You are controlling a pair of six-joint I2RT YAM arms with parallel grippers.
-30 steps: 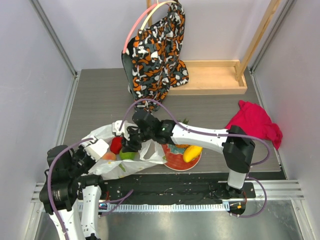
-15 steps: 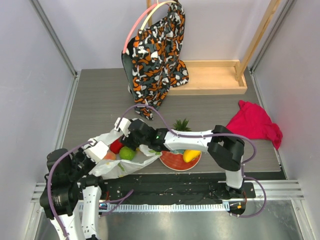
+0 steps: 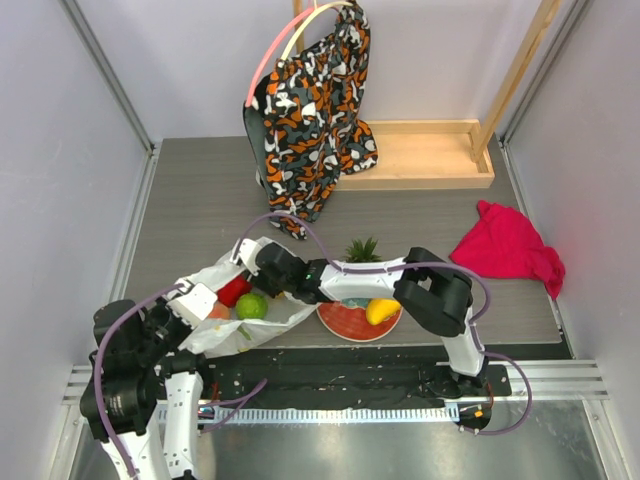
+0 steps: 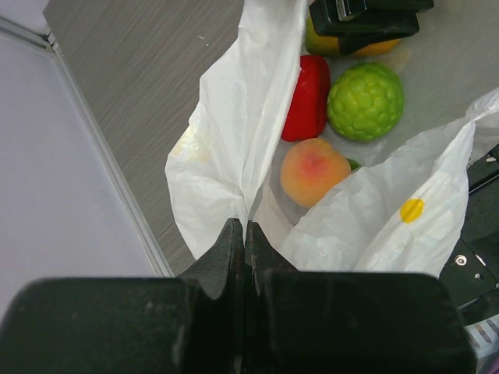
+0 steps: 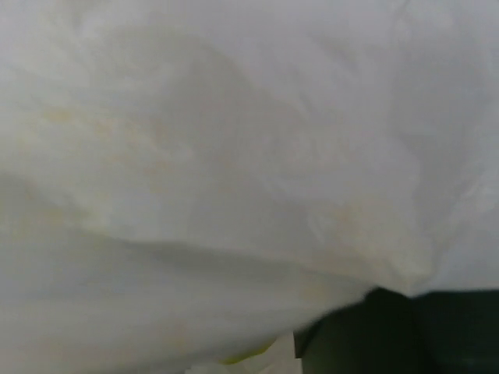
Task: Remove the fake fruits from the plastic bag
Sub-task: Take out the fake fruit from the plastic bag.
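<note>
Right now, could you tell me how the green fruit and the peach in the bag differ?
The green fruit is bumpy all over; the peach is smooth, orange with a red blush. The green fruit lies deeper in, beside the red piece; the peach lies nearer the left claw, shut on the plastic bag edge. Both are round and lie inside it.

My top camera sits high behind my bases, looking down and forward over the whole bench [image 3: 200, 190] as far as the back wall [image 3: 200, 70]. My left wrist camera looks along my left pincer [image 4: 244, 234], close above the open mouth of the plastic bag [image 4: 226, 132]. My right wrist camera sits so near the bag's film that white nearly fills it. The top and left wrist views share the bag's mouth, the green lime [image 4: 365, 101] and my right pincer [image 4: 362, 31].
</note>
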